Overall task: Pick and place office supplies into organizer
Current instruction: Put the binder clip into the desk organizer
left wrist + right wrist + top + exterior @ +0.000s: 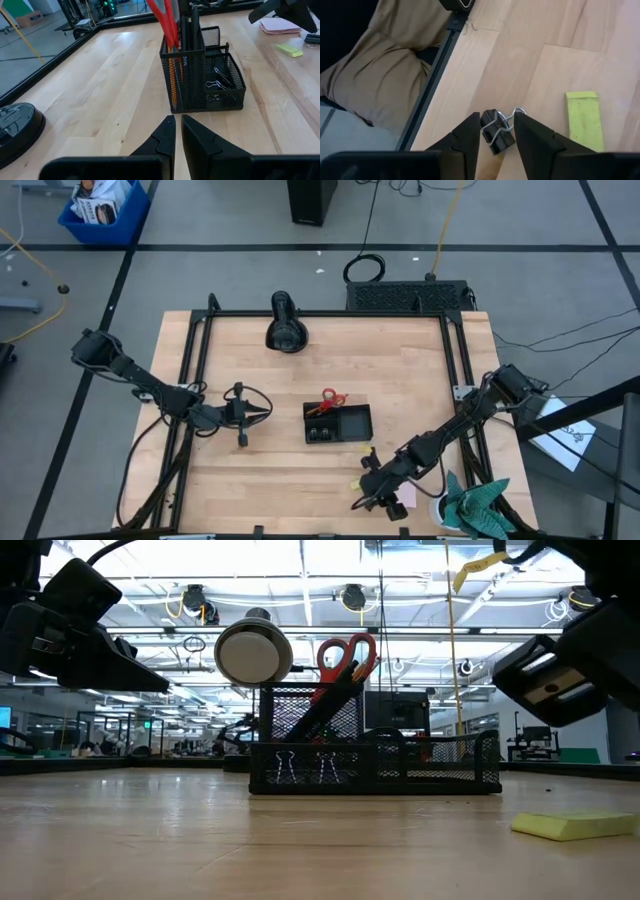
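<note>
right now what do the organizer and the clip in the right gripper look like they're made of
Organizer: looks like black wire mesh, probably metal; you can see through its walls to the clips inside. Binder clip between the right gripper fingers: glossy black body, likely painted steel, with bare silvery wire handles.

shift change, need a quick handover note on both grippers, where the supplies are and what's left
Right gripper: near the table's front right, fingers around a binder clip, grip not confirmed.
Left gripper: shut, empty, waiting left of the organizer.
Done: scissors, pens and pencils upright in the organizer, two clips in its low compartment.
Left: this clip, the yellow-green piece, the pink pad.
</note>
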Controlling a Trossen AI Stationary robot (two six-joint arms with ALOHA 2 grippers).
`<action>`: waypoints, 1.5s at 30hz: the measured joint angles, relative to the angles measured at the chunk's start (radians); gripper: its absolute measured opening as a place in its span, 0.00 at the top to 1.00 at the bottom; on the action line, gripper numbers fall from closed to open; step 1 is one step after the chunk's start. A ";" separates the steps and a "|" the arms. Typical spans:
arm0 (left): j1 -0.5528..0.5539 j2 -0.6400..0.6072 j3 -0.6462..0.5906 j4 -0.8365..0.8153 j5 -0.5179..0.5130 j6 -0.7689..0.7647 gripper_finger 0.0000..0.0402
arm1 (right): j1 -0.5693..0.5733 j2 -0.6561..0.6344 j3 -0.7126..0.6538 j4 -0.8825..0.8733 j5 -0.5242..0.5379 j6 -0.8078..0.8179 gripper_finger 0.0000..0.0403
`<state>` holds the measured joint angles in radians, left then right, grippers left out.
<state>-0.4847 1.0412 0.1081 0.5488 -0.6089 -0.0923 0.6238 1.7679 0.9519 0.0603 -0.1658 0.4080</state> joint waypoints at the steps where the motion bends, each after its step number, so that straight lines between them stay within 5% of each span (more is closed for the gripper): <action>1: 0.000 0.000 0.000 0.000 0.000 0.000 0.91 | 0.001 0.000 -0.006 0.012 0.000 0.000 0.73; 20: 0.000 0.000 0.000 0.000 0.000 0.000 0.91 | 0.026 0.076 -0.016 0.094 0.007 0.001 0.78; 31: 0.000 0.000 0.000 0.000 -0.001 0.000 0.91 | 0.018 0.061 -0.008 0.094 0.016 -0.038 0.98; 37: 0.000 0.000 0.000 0.000 -0.002 0.001 0.91 | -0.017 0.045 0.082 0.083 0.134 -0.144 0.99; 45: 0.000 0.000 0.000 0.000 -0.002 -0.005 0.91 | -0.110 0.044 0.187 0.092 0.542 -0.376 1.00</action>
<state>-0.4847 1.0412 0.1081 0.5491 -0.6109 -0.0971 0.5136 1.8118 1.1385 0.1528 0.3758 0.0316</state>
